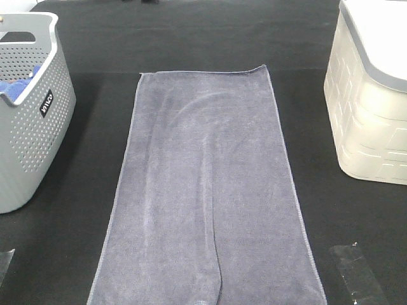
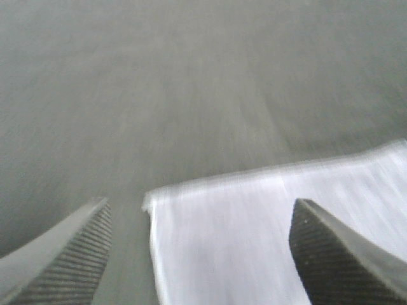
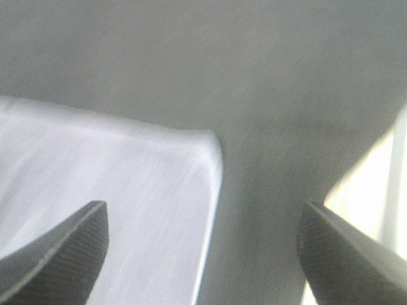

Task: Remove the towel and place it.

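Observation:
The slate-grey towel (image 1: pixel 206 190) lies flat and lengthwise on the black table, running from mid-table to the front edge of the exterior view. No arm shows in that view. In the left wrist view my left gripper (image 2: pixel 200 254) is open, its fingers (image 2: pixel 70 260) spread above a corner of the towel (image 2: pixel 254 241), which looks pale there. In the right wrist view my right gripper (image 3: pixel 203 254) is open above another corner of the towel (image 3: pixel 127 210). Both wrist views are blurred. Neither gripper holds anything.
A grey perforated basket (image 1: pixel 32 127) with a bright blue cloth (image 1: pixel 16 89) inside stands at the left. A cream lidded bin (image 1: pixel 369 95) stands at the right and shows in the right wrist view (image 3: pixel 375 190). Clear tape (image 1: pixel 356 270) is stuck to the black table (image 1: pixel 191 38).

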`<state>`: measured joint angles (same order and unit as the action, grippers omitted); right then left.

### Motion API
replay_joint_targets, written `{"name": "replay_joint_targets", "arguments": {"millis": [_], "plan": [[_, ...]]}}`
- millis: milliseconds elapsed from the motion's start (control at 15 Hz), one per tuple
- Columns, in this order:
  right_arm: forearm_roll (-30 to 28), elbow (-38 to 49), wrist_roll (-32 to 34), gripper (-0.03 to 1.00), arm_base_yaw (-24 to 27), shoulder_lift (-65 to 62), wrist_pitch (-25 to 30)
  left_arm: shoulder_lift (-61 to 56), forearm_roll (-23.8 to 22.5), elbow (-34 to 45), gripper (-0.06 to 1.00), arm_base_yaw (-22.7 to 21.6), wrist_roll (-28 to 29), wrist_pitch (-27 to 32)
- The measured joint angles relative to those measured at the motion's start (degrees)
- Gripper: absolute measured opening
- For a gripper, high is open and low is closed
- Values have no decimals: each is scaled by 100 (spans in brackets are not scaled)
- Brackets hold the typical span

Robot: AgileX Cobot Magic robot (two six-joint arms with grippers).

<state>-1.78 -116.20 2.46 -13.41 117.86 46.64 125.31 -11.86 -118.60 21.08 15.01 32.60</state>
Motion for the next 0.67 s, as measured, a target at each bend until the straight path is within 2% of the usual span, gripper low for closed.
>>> {"name": "replay_joint_targets", "arguments": {"millis": [267, 333, 400, 533, 667], "plan": [[710, 0, -476, 76, 0, -917, 1914, -1049, 46, -11, 73, 69, -69, 2475], [751, 0, -481, 76, 0, -1100, 2177, -1312, 46, -11, 73, 69, -189, 3140], [762, 23, -498, 76, 0, -1278, 2235, -1536, 86, -11, 73, 69, -298, 3518], [773, 418, -498, 76, 0, -1805, 2269, -2063, 298, 109, 73, 69, -361, 3650], [779, 1083, -498, 76, 0, -2412, 2269, -2687, 705, 521, 73, 69, -458, 3661]]}}
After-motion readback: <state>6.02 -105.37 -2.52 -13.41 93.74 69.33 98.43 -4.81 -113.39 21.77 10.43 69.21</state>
